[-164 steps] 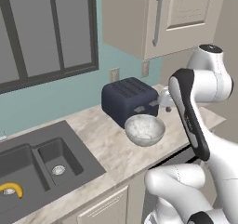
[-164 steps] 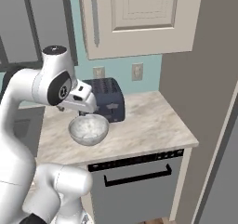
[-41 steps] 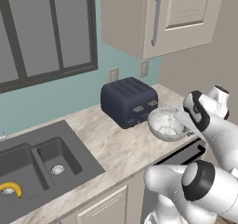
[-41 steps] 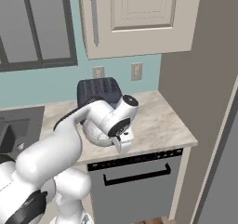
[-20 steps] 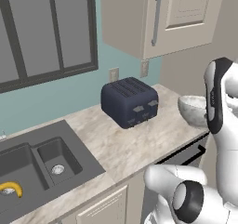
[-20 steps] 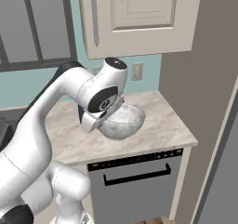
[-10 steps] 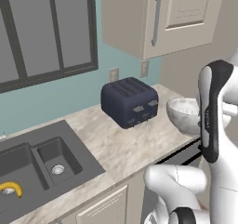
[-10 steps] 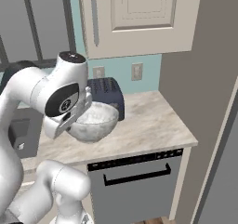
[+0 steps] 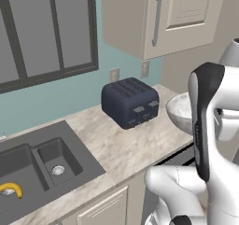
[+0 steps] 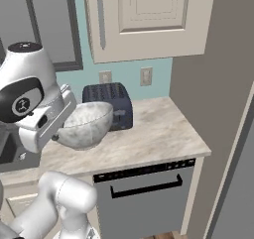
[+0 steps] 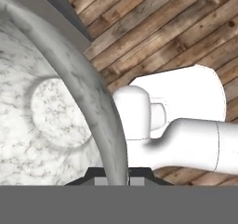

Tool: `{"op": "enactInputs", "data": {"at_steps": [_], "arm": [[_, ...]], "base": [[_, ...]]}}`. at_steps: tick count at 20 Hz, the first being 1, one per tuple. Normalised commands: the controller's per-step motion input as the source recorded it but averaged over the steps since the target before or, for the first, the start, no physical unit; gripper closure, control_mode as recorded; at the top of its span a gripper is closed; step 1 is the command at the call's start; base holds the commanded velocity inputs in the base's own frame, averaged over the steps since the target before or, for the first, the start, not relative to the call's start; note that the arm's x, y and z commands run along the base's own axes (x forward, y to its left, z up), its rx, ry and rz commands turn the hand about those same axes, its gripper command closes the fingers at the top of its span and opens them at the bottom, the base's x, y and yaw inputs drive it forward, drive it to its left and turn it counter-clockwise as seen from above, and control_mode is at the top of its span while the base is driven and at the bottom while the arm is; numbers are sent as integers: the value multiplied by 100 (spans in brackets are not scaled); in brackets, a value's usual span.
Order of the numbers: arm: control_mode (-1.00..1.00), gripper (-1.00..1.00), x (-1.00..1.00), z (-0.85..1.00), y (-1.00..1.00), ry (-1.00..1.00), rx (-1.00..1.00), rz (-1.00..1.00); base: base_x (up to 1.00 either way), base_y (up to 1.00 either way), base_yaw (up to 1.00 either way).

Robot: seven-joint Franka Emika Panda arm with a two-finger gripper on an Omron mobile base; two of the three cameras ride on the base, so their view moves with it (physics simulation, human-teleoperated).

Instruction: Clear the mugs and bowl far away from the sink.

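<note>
Your pincer (image 11: 116, 180) is clamped on the rim of the bowl (image 10: 85, 124), which hangs tilted above the worktop (image 10: 158, 131) just in front of the dark blue toaster (image 10: 110, 104).

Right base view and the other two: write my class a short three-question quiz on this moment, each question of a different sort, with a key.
1. True or false: the bowl rests flat on the counter.
2. Multiple choice: what lies in the large left basin of the sink? A) a mug B) a banana C) a sponge
3. Fill in: the dark blue appliance behind the bowl is a ____.

Key: 1. False; the gripper holds it by the rim, jaws on either side of the wall, tilted above the counter. 2. B. 3. toaster.
</note>
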Motion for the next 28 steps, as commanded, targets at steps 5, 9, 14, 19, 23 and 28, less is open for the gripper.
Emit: {"op": "enactInputs", "data": {"at_steps": [5, 9, 14, 19, 23, 28], "arm": [[-100, 100, -12, 15, 0, 1, -9, 0], [-100, 100, -12, 12, -5, 3, -3, -6], [100, 100, 0, 0, 0, 0, 0, 0], [100, 100, 0, 0, 0, 0, 0, 0], [100, 100, 0, 0, 0, 0, 0, 0], [100, 100, 0, 0, 0, 0, 0, 0]], "base": [[0, 0, 0], [0, 0, 0], [-1, -40, -71], [0, 0, -98], [0, 0, -100], [0, 0, -100]]}}
